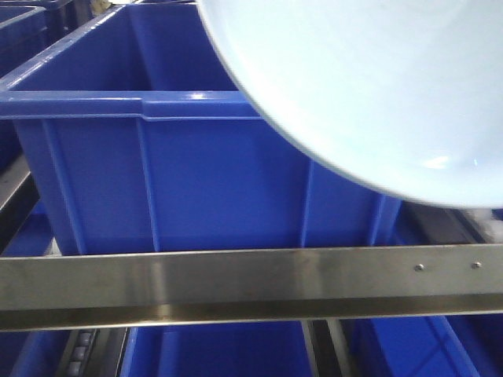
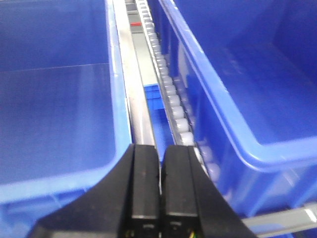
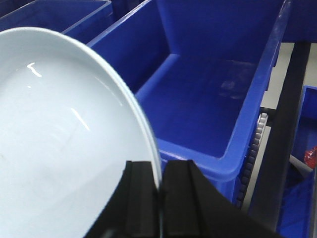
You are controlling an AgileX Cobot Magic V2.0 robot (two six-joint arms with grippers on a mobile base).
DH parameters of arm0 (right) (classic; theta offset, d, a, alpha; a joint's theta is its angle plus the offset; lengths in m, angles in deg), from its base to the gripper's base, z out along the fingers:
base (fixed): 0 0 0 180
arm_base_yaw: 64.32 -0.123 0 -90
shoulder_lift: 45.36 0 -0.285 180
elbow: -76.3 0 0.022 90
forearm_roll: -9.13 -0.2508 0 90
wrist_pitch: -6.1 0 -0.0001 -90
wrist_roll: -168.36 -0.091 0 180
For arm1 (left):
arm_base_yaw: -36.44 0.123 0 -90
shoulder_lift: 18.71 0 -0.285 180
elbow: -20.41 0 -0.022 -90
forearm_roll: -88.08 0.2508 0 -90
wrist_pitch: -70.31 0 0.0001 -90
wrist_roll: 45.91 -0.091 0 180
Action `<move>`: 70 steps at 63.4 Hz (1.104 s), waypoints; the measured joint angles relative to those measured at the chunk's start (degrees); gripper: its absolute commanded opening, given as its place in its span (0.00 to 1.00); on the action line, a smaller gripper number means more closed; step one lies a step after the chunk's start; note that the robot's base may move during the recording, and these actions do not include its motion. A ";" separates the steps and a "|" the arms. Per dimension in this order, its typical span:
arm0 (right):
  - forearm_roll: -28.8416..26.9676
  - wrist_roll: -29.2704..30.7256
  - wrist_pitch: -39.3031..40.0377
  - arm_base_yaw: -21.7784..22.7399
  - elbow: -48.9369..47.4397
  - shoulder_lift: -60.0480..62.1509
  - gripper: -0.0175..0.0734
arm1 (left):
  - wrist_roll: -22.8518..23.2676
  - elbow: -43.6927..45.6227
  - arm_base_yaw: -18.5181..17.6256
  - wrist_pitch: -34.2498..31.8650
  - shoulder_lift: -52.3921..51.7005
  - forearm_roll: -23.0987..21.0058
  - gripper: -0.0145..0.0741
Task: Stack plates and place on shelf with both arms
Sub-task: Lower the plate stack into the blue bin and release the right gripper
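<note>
Right gripper (image 3: pixel 159 174) pinches the rim of the pale glossy round plate (image 3: pixel 59 148), which fans left, above the brushed stainless-steel shelf rail (image 1: pixel 236 287); left gripper (image 2: pixel 159 157) closed, empty.

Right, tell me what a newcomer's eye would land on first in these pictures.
The big pale plate comes first: it fills the upper right of the front view, and the right gripper has its fingers pinched on the rim. Next come the deep blue crates that crowd every view, and the shelf's brushed steel rail running low across the front view.
</note>
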 measured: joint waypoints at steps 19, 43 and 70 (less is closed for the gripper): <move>0.00 0.00 0.00 0.00 0.00 0.00 0.25 | 0.00 0.00 0.00 0.00 0.00 0.00 0.26; 0.00 0.00 0.00 0.00 0.00 0.00 0.25 | 0.00 0.00 0.00 0.00 0.00 0.00 0.26; 0.00 0.00 -0.33 0.00 0.00 0.00 0.25 | 0.00 0.00 0.00 0.00 0.00 0.00 0.26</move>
